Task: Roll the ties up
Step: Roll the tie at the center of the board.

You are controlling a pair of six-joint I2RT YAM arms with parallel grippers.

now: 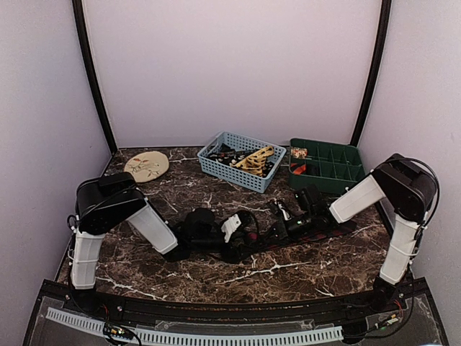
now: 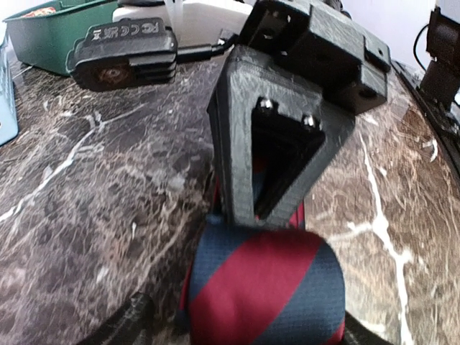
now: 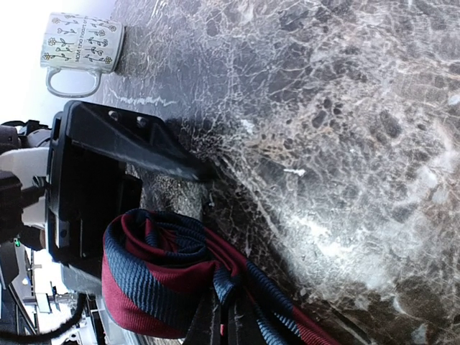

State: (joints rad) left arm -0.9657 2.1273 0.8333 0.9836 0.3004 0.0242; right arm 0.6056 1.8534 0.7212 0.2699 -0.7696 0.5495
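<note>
A dark blue tie with red diagonal stripes [image 1: 317,232] lies on the marble table between the arms. One end is wound into a roll [image 2: 262,287], which also shows in the right wrist view [image 3: 154,277]. My left gripper [image 1: 229,234] has its fingers on either side of the roll [image 2: 244,332] and is closing on it. My right gripper [image 1: 279,231] stands just beyond the roll. Its fingers [image 3: 210,323] are shut on the tie's flat strip where it leaves the roll.
A blue basket [image 1: 216,167] at the back holds a tan-gold tie [image 1: 256,156] and dark ones. A green compartment tray [image 1: 338,173] stands to its right with small rolls in it. A round tan disc [image 1: 146,166] lies back left. A white patterned mug [image 3: 79,50] shows in the right wrist view.
</note>
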